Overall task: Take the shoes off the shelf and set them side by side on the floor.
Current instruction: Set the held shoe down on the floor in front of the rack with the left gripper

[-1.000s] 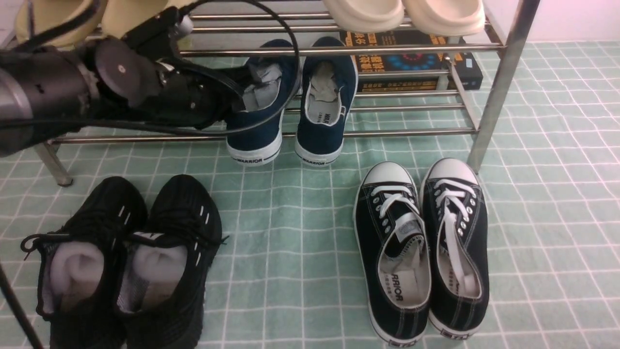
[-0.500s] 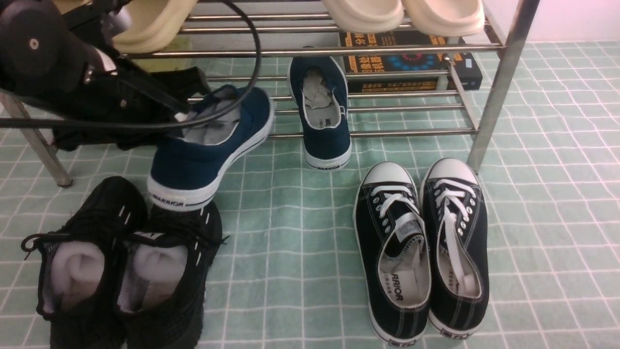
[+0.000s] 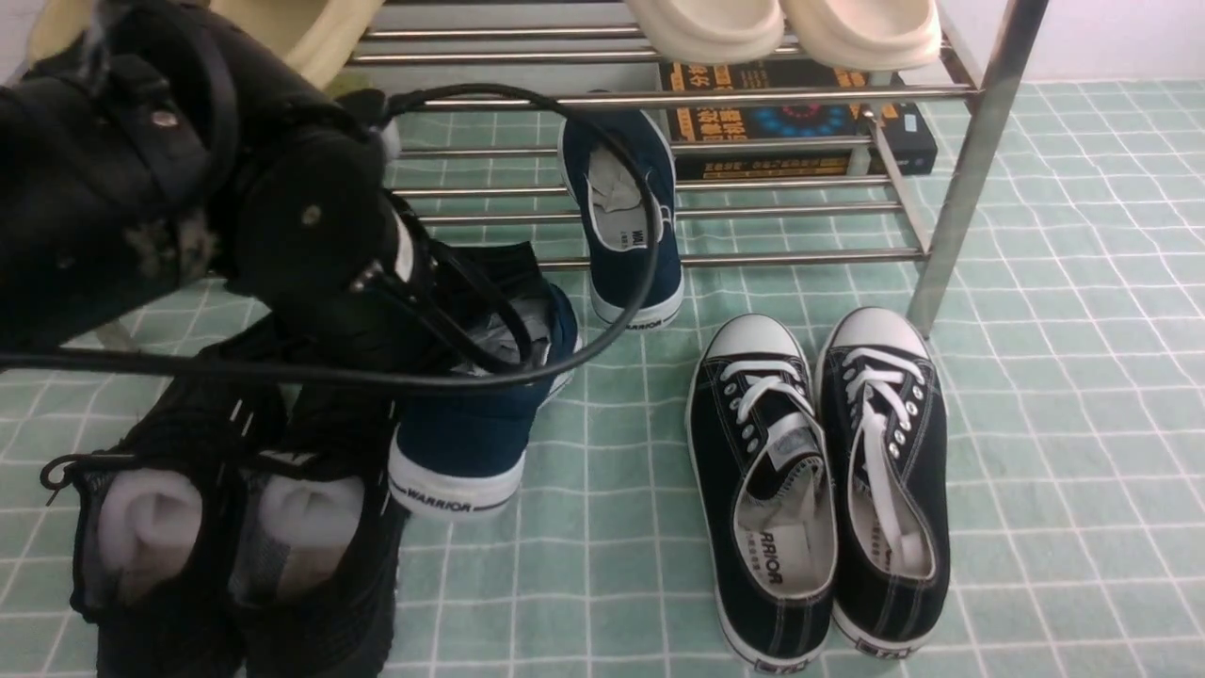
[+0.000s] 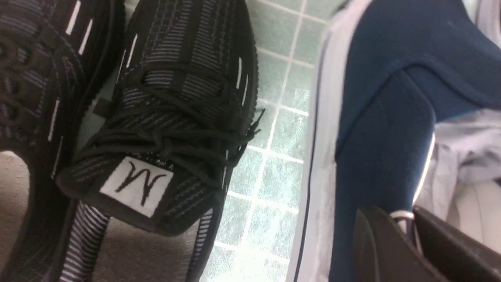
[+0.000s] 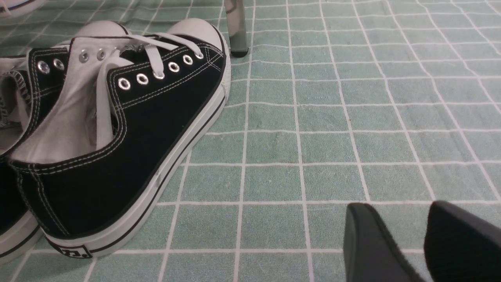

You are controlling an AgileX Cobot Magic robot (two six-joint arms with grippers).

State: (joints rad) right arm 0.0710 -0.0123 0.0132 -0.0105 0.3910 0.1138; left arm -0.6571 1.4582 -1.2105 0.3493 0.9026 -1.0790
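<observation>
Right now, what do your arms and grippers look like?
Left arm: black, bulky rounded joints, one metallic screw head per visible joint, loose black cable looping in front. Its gripper: two dark, narrow fingers. Right gripper: two dark grey, blunt-tipped fingers; right arm out of view.

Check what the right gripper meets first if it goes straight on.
Probably the green tiled floor: the right gripper hangs open facing it, with nothing visible between, though depth is unclear.
</observation>
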